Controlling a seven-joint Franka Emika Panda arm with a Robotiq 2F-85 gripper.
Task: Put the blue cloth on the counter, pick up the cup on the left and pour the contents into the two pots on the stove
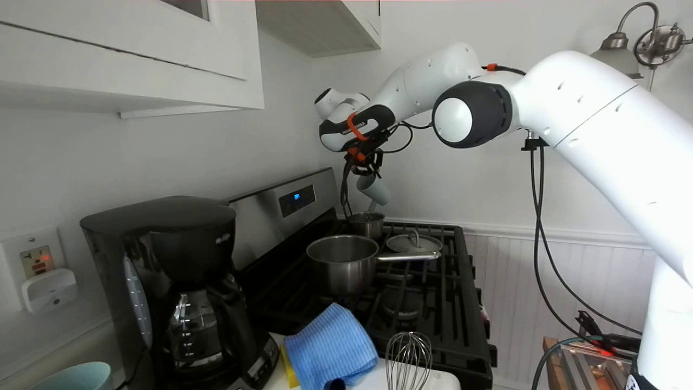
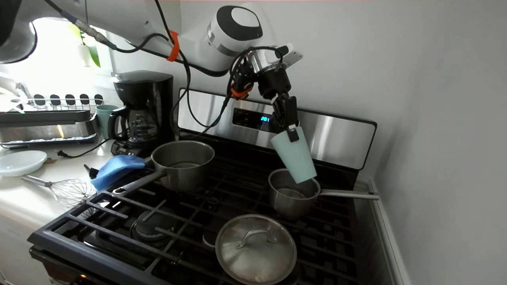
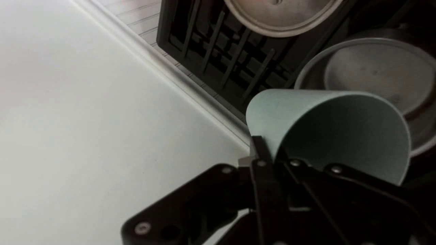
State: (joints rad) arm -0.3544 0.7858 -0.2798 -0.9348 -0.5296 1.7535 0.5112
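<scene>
- A pale green cup (image 2: 295, 156) hangs tilted above the smaller pot (image 2: 287, 205) on the stove (image 2: 91, 255), base low, mouth up and to one side; its inside is in shadow, so any contents cannot be told.
- The gripper (image 2: 292, 132) is clamped tight on the cup near its rim, pinching the side from within and without.
- What could go wrong: so narrow a pinch may let the cup twist or slip when tipped; its lower lip seems near the pot's edge, so a quick pour might land on the stove; coming down too far could knock the pot.
- A cable (image 1: 344, 189) dangles near that pot; swinging towards the bigger pot (image 2: 186, 178) could snag it.
- The arm (image 1: 574, 103) reaches across the stove, elbow raised and bent; its wrist points the gripper steeply downward.
- The blue cloth (image 1: 333, 346) lies on the counter (image 2: 23, 204), at the stove's edge.
</scene>
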